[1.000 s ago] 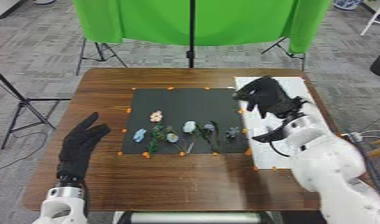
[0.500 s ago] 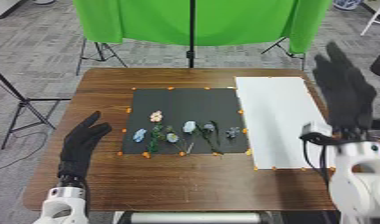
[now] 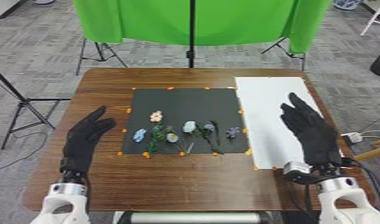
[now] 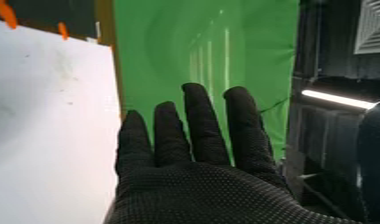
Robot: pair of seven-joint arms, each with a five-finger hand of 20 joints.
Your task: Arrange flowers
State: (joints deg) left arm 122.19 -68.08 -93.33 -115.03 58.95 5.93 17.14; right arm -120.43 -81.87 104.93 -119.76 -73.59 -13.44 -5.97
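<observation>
Small pale artificial-looking flowers with thin green stems lay on the rectangular black mat, probably light, bendy, best pinched mid-stem; black-gloved left hand and right hand empty, fingers spread.

Pale pink flower, dark mat, white sheet

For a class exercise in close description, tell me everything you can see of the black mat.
The black mat is a thin-looking, matte, rectangular sheet, perhaps paper or cloth; I cannot tell which. It lies flat on the brown table, beside the white sheet. Orange marks dot its edges. Several flowers lie across it, mostly on the nearer half.
</observation>
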